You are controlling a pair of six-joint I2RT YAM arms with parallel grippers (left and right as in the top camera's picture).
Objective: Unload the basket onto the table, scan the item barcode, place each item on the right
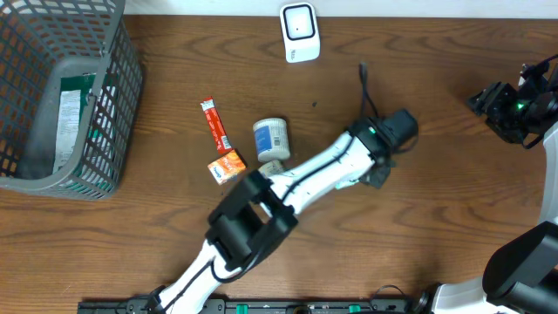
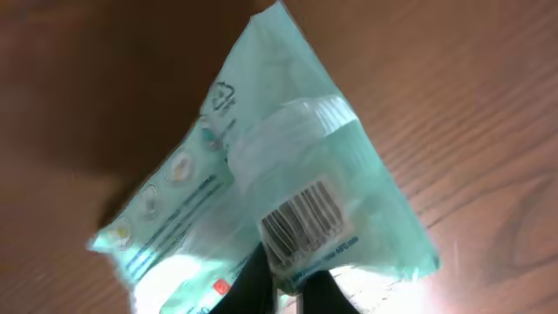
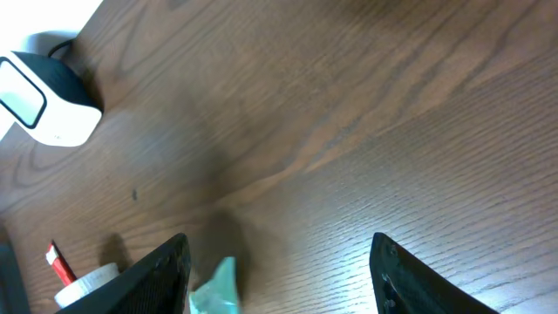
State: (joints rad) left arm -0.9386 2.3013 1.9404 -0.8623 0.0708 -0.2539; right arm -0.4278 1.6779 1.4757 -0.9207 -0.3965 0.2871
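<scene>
The item is a pale green plastic packet (image 2: 288, 174) with a white barcode label (image 2: 301, 218) facing the left wrist camera. My left gripper (image 2: 283, 283) is shut on the packet's lower edge, with its dark fingers (image 2: 248, 288) pinching the film. In the overhead view the left arm (image 1: 331, 166) hides the packet. One green corner of the packet (image 3: 218, 292) shows in the right wrist view. The white scanner (image 1: 299, 32) stands at the table's far edge. It also shows as the scanner (image 3: 48, 100) at the upper left of the right wrist view. My right gripper (image 3: 279, 279) is open and holds nothing.
A grey mesh basket (image 1: 105, 122) at the far left holds a green-and-white pack. A red stick packet (image 1: 214, 125), a white can (image 1: 271, 138) and a small orange box (image 1: 227, 166) lie left of the left arm. The right arm (image 1: 519, 105) sits at the right edge.
</scene>
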